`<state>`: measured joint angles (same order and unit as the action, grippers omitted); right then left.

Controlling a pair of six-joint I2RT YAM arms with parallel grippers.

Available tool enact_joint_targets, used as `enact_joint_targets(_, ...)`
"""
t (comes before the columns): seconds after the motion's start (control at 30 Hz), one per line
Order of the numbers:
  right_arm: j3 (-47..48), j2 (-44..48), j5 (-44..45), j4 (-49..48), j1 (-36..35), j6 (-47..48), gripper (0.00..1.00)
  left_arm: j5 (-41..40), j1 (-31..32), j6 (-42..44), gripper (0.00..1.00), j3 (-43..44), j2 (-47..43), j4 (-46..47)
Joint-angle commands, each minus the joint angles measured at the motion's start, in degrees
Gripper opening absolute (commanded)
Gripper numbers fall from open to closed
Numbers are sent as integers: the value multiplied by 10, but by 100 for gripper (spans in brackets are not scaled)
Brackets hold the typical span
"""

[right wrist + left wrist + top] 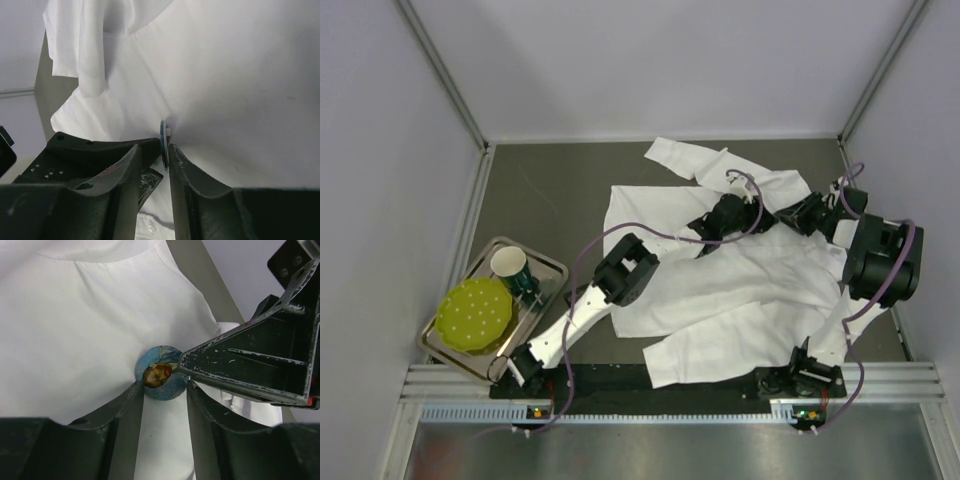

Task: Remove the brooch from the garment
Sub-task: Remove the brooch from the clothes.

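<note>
The garment (740, 290) is a large white shirt spread over the dark table. The brooch (161, 372) is a round blue disc with a painted face, pinned to the cloth (90, 330). My left gripper (164, 386) has its two tips against the brooch's lower rim, one on each side. A finger (240, 365) of the right gripper reaches in from the right across the brooch's face. In the right wrist view the brooch (163, 137) shows edge-on between the slightly parted jaws of my right gripper (155, 150), close against the right-hand finger. In the top view both grippers (755, 218) (782, 215) meet over the shirt's upper part and hide the brooch.
A metal tray (555, 268) at the left holds a yellow-green dotted plate (473, 313) and a dark green cup with a white inside (510, 265). White walls close in the table on the left, back and right. Bare dark table (550, 200) lies left of the shirt.
</note>
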<state>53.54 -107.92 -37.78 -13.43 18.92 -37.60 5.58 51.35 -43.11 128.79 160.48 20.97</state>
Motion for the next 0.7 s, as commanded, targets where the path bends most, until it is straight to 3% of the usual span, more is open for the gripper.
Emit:
enact_joint_targets(0.0,-12,49,-7,-37,-5,-13,28,41,2,32,48,17,-31,-51)
enact_joint_targets(0.27,16,32,-19,-10,-14,-13,27,48,2,116,59,25,-65,-116)
enact_joint_targets(0.47,22,21,-28,-20,-24,-25,27,19,1,146,61,14,-83,-124)
enact_joint_targets(0.67,25,14,-25,-18,-27,-28,27,40,-15,83,47,6,-77,-90)
